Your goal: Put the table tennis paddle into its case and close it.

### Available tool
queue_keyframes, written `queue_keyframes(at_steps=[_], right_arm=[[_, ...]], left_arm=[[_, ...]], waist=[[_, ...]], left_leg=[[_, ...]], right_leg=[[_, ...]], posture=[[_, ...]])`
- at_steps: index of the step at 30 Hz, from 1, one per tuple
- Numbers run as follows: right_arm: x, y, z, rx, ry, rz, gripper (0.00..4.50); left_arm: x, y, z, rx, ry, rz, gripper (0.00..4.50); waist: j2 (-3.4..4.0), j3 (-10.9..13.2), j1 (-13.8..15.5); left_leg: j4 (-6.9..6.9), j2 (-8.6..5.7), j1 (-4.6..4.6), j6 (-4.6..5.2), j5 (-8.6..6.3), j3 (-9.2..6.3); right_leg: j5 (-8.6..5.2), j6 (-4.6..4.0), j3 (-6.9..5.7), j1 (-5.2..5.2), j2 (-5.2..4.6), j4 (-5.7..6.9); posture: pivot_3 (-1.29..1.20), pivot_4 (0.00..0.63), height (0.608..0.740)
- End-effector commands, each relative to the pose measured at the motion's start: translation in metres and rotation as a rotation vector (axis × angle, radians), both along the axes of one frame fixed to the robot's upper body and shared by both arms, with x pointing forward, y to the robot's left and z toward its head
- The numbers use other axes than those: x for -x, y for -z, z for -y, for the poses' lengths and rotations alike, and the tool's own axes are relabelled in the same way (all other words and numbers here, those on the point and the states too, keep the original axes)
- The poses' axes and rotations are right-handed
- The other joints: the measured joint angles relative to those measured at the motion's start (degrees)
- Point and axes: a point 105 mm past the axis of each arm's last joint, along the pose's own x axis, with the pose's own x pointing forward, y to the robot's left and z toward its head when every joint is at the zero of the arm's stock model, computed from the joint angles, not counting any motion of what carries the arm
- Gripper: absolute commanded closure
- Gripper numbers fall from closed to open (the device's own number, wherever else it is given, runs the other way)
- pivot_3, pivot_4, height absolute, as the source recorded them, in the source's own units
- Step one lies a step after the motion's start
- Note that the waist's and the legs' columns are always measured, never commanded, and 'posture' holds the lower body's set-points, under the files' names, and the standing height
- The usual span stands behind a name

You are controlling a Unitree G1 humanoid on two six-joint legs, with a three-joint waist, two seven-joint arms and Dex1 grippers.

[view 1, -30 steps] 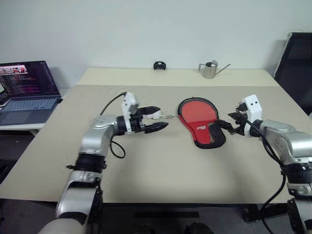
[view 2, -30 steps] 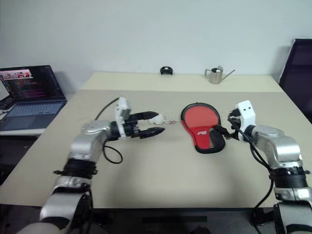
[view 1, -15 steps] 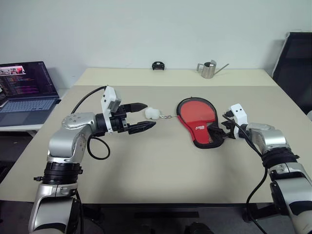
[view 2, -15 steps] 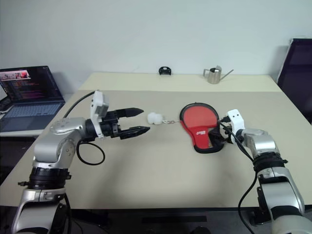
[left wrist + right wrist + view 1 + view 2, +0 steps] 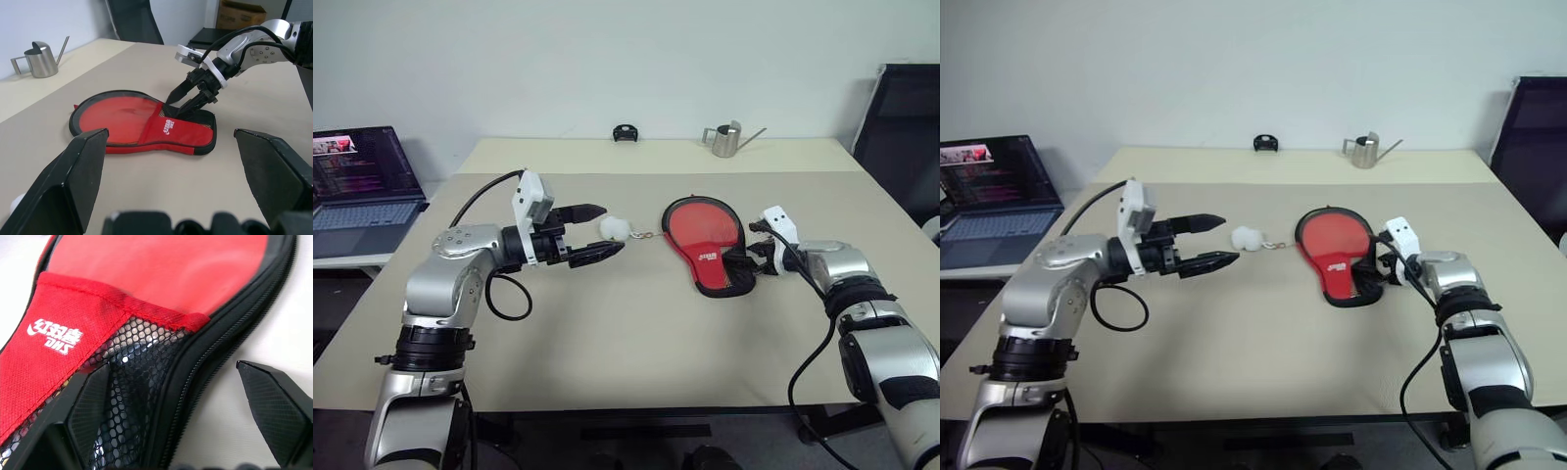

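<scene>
The case (image 5: pixel 705 230) lies flat on the table, red side up, with its white logo and black mesh pocket (image 5: pixel 132 382) toward the narrow end. The table tennis paddle is hidden. My right gripper (image 5: pixel 745 260) is down at that narrow end, open, with one finger (image 5: pixel 93 406) over the mesh and the other off the black zip edge. A white fluffy ball (image 5: pixel 1246 237) on a short chain lies at the case's left side. My left gripper (image 5: pixel 1230 239) hovers open just short of that ball, holding nothing.
A metal watering can (image 5: pixel 726 140) and a small black object (image 5: pixel 625 131) stand at the back of the table. An open laptop (image 5: pixel 362 186) sits on a side table to the left. A black chair (image 5: pixel 901 117) stands at the right.
My right gripper has dropped and pushed forward onto the case's narrow end. My left arm has drawn back to the left, away from the white ball. The camera has shifted slightly.
</scene>
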Motion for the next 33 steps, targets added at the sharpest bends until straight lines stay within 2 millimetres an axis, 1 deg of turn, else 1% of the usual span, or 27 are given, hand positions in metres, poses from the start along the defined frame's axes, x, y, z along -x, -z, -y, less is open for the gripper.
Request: queue_keyframes(at_steps=[1, 2, 5, 11, 16, 21, 25, 28, 33], right_arm=[[0.005, 0.016, -0.009, 0.038, -0.046, -0.070, 1.29], [0.006, 0.018, -0.010, 0.047, -0.050, -0.075, 1.57], [0.004, 0.020, -0.010, 0.061, -0.037, -0.073, 2.69], [0.002, 0.022, -0.009, 0.062, -0.009, -0.071, 4.43], [0.003, 0.018, -0.010, 0.016, 0.002, -0.078, 4.48], [0.011, 0.008, -0.025, -0.058, -0.060, -0.084, 4.48], [0.030, 0.000, -0.044, -0.105, -0.123, -0.083, 4.48], [0.045, -0.005, -0.055, -0.132, -0.140, -0.082, 4.48], [0.072, -0.004, -0.066, -0.148, -0.168, -0.099, 4.48]], left_arm=[[0.005, -0.013, 0.000, -0.010, 0.011, 0.062, 0.00], [0.006, -0.013, 0.000, -0.012, 0.010, 0.061, 0.00], [0.006, -0.011, 0.000, -0.015, 0.007, 0.060, 0.00], [0.008, -0.005, -0.005, -0.032, -0.001, 0.042, 0.00], [0.015, 0.012, -0.017, -0.096, 0.002, -0.011, 0.00], [0.028, 0.027, -0.026, -0.151, 0.037, -0.077, 0.00], [0.033, 0.034, -0.030, -0.183, 0.056, -0.110, 0.00], [0.038, 0.036, -0.028, -0.189, 0.081, -0.126, 0.00], [0.052, 0.043, -0.022, -0.187, 0.128, -0.162, 0.00]], waist=[[0.00, 0.00, -0.21], [-0.01, -0.01, -0.31], [-0.02, -0.01, -0.54], [-0.02, -0.02, -0.61], [-0.02, -0.02, -0.65], [-0.02, -0.01, -0.58], [-0.01, -0.01, -0.54], [-0.01, -0.01, -0.55], [0.00, 0.00, -0.53]], left_leg=[[0.00, 0.00, 0.00, 0.00, 0.00, 0.00], [0.01, 0.00, 0.01, 0.00, 0.00, 0.00], [0.01, 0.00, 0.06, -0.01, 0.01, 0.01], [0.03, 0.00, 0.12, -0.09, 0.05, 0.00], [0.02, 0.00, 0.16, -0.10, 0.06, 0.00], [0.02, 0.00, 0.11, -0.10, 0.06, -0.05], [-0.03, 0.02, 0.00, -0.10, 0.05, -0.13], [-0.07, 0.03, -0.03, -0.10, 0.04, -0.14], [-0.09, 0.03, -0.02, -0.09, 0.04, -0.14]], right_leg=[[0.00, 0.00, 0.00, 0.00, 0.00, 0.01], [0.00, 0.00, 0.01, 0.00, 0.00, 0.04], [0.00, 0.00, 0.02, 0.01, 0.00, 0.11], [0.00, 0.00, 0.04, 0.01, 0.00, 0.25], [0.00, -0.01, 0.05, 0.02, 0.00, 0.33], [-0.01, -0.03, 0.01, 0.01, -0.01, 0.29], [-0.03, -0.06, -0.04, -0.05, -0.01, 0.19], [-0.05, -0.08, -0.06, -0.08, -0.01, 0.16], [-0.05, -0.09, -0.04, -0.08, -0.01, 0.12]], posture=[[0.00, 0.150, 0.740], [0.00, 0.150, 0.740], [0.00, 0.150, 0.740], [0.00, 0.150, 0.740], [0.00, 0.150, 0.740], [0.00, 0.150, 0.740], [0.00, 0.150, 0.740], [0.00, 0.150, 0.740], [0.00, 0.150, 0.740]])
